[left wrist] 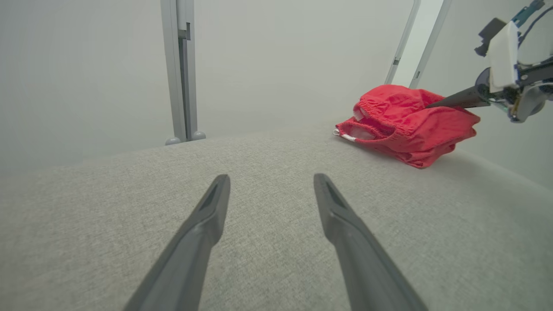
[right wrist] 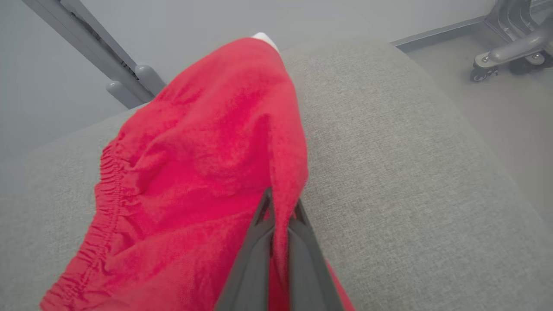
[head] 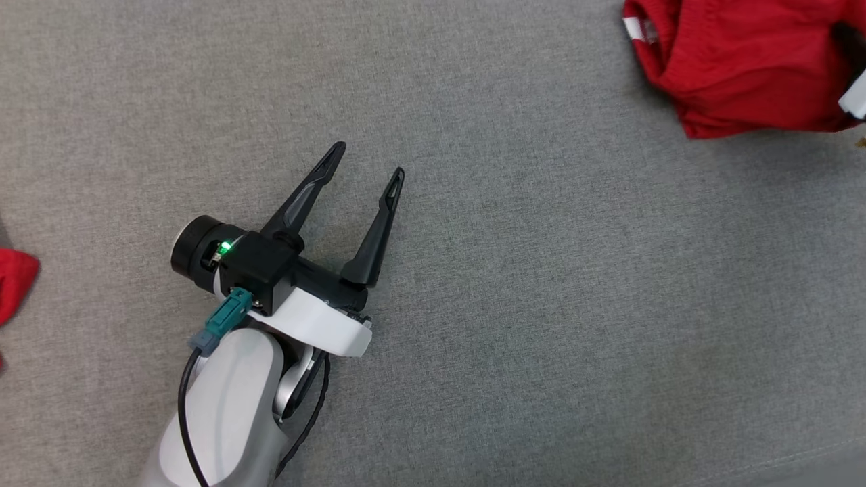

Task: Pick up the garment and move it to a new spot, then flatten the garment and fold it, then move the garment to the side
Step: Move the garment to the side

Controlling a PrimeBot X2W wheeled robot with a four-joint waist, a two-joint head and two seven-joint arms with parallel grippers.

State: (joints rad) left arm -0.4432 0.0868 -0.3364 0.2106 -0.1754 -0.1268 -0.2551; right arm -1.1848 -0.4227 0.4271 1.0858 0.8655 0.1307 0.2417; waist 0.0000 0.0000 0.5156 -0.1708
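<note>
The garment (head: 744, 61) is a bunched red piece with an elastic waistband and white trim, lying at the far right of the grey padded surface (head: 541, 304). My right gripper (right wrist: 281, 203) is shut on a raised fold of the garment (right wrist: 194, 172). The left wrist view shows that right gripper (left wrist: 432, 105) reaching into the garment (left wrist: 406, 125) from the right. My left gripper (head: 369, 159) stands open over bare surface, well left of the garment, with nothing between its fingers (left wrist: 216, 207).
Another red cloth (head: 13, 284) pokes in at the left edge. A grey metal post (left wrist: 181, 69) rises behind the surface. The surface's rounded edge (right wrist: 484, 142) drops to the floor, where a wheeled chair base (right wrist: 510, 52) stands.
</note>
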